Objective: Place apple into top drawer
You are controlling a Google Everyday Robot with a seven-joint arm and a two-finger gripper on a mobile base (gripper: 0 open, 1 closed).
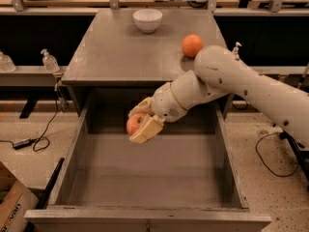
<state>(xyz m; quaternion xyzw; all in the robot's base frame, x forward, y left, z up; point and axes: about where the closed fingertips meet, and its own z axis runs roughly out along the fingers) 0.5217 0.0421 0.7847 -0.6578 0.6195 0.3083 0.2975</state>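
The apple (pixel 135 123) is red-orange with a pale blush and sits between the cream fingers (pixel 147 129) of my gripper (pixel 140 121). The gripper is shut on it and holds it just inside the open top drawer (pixel 145 173), above the rear part of its floor. The drawer is wide, grey and pulled fully out toward the camera, with nothing lying in it. My white arm (pixel 251 91) reaches in from the right, over the cabinet's front edge.
On the grey cabinet top (pixel 111 52) stand a white bowl (pixel 147 19) at the back and an orange ball-like fruit (pixel 192 45) at the right. A cardboard box (pixel 9 207) stands on the floor at lower left. Cables lie on the floor on both sides.
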